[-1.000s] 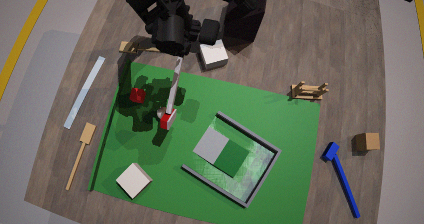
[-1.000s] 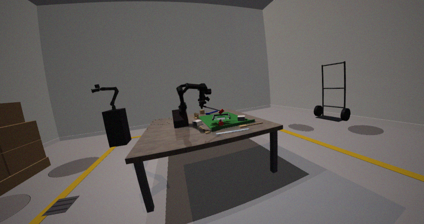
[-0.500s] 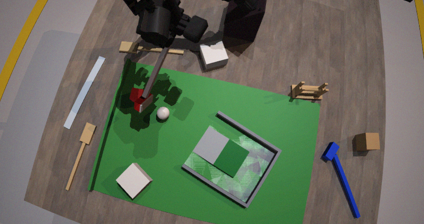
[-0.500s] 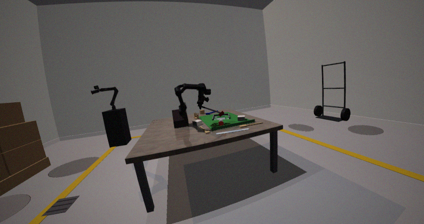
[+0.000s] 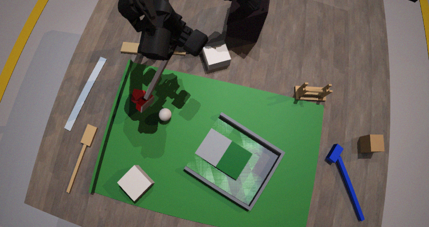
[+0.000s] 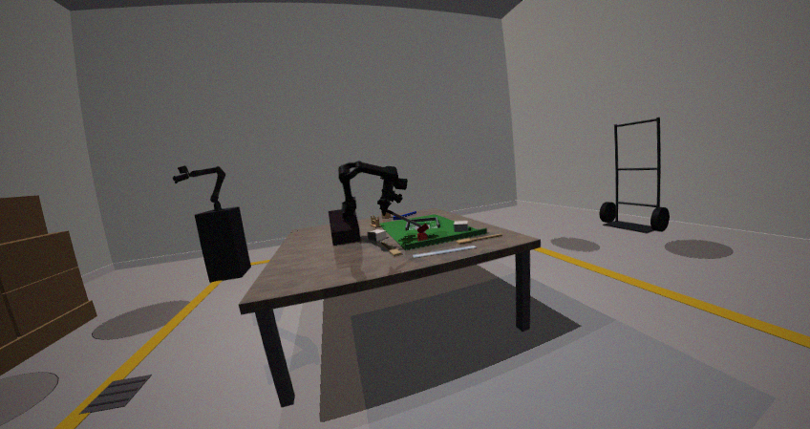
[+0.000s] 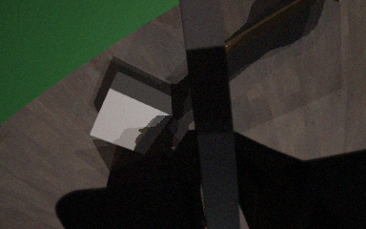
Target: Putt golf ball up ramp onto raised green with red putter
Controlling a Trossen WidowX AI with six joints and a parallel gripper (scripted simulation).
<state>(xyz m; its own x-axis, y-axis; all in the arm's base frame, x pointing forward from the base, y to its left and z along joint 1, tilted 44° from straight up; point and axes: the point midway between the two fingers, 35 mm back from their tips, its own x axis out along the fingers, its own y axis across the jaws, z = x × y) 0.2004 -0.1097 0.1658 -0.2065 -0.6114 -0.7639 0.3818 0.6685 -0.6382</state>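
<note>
The hand (image 5: 156,48) is clamped nearly shut on the grey shaft of the red putter (image 5: 143,102), which slants down from it to a blocky red head with a pale striking face, held a little above the flat green mat (image 5: 186,176). The smooth white golf ball (image 5: 165,114) lies on the mat just beyond the putter head, close to its face but not touching it. A small red cube (image 5: 136,94) sits right beside the head on its other side.

Farther out from the hand along the same line stands the ramp (image 5: 213,146), a grey sloped panel leading to the raised green (image 5: 233,160), a dark green square, both inside a grey-walled frame (image 5: 261,142) with a pale patterned floor.

Close beside the hand on the wood-grained desk (image 5: 331,44) is a white cube (image 5: 216,56), which also shows in the wrist view next to the dark shaft. A tan wooden paddle (image 5: 129,48) lies partly under the hand. Another white block (image 5: 135,182) rests on the mat's far corner. Off the mat lie a pale blue strip (image 5: 85,92), a second tan paddle (image 5: 81,157), a small wooden rack (image 5: 312,91), a brown cube (image 5: 371,143) and a blue putter (image 5: 346,179).
</note>
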